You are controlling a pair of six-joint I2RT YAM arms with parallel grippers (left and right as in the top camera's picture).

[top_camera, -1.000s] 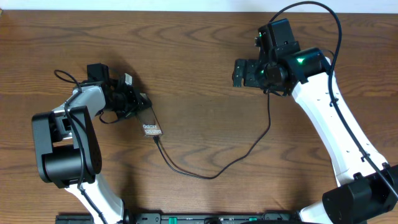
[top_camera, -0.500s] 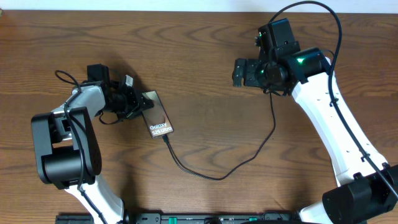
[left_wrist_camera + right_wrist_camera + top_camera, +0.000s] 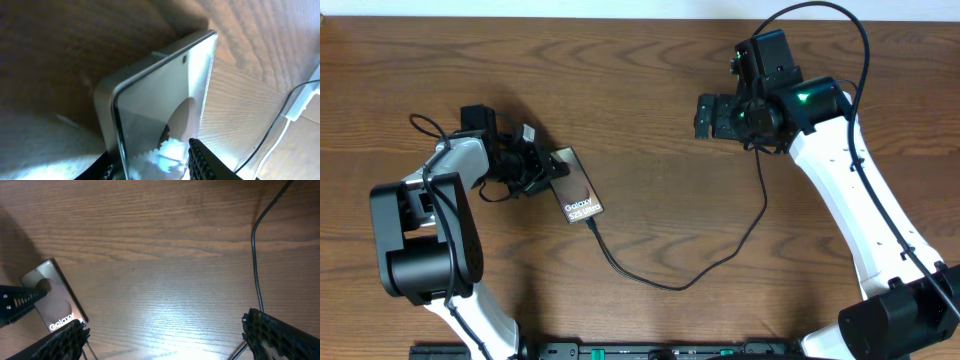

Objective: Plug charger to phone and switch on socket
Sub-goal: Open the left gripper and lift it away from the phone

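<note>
Left gripper has its jaws part open around the phone left of table centre, likely steadying it against the charger at its near end, while the right gripper hovers near the far edge, jaws wide apart and empty, socket unseen.

Phone in left pincer has rolled from near edge-on to broad face up, lettering now readable from overhead. Its lettered end swung right. Charger plug end went w/ it; cable loop on worktop drifted right.
</note>
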